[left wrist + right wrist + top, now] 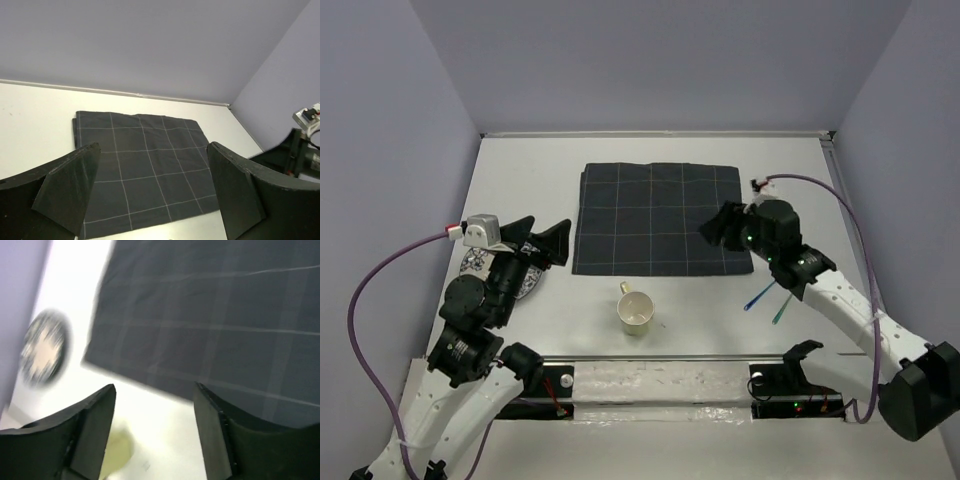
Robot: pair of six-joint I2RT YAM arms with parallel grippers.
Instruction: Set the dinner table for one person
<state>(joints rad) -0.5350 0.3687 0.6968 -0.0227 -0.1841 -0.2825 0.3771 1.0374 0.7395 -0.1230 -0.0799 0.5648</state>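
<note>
dinner table [520, 170]: white top, lilac walls on left, far and right; it carries everything here, my two bases at its near edge
cloth [655, 215]: dark with a pale grid, flat on the table, centre-far, edges roughly square to the table
cup [636, 311]: cream, upright, mouth up, on bare table just near of the cloth's near edge, not touching it
plate [472, 263]: patterned, left side of the table, mostly hidden under my left arm; only a smeared disc in the right wrist view
blue stick [756, 299]: thin, lying slanted on the table right of the cup, near my right forearm; utensil type can't tell
green stick [781, 309]: just right of the blue one, same slant, type can't tell
left gripper [153, 150]: left of the cloth, pointing toward it
left fingers [70, 185]: spread wide apart, nothing between them, only cloth visible through the gap
right gripper [154, 387]: at the cloth's near right corner, pointing left across it
right fingers [95, 420]: apart, nothing between them, gap frames the cloth's near edge and bare table; view blurred
contact with cloth: none for either gripper
</note>
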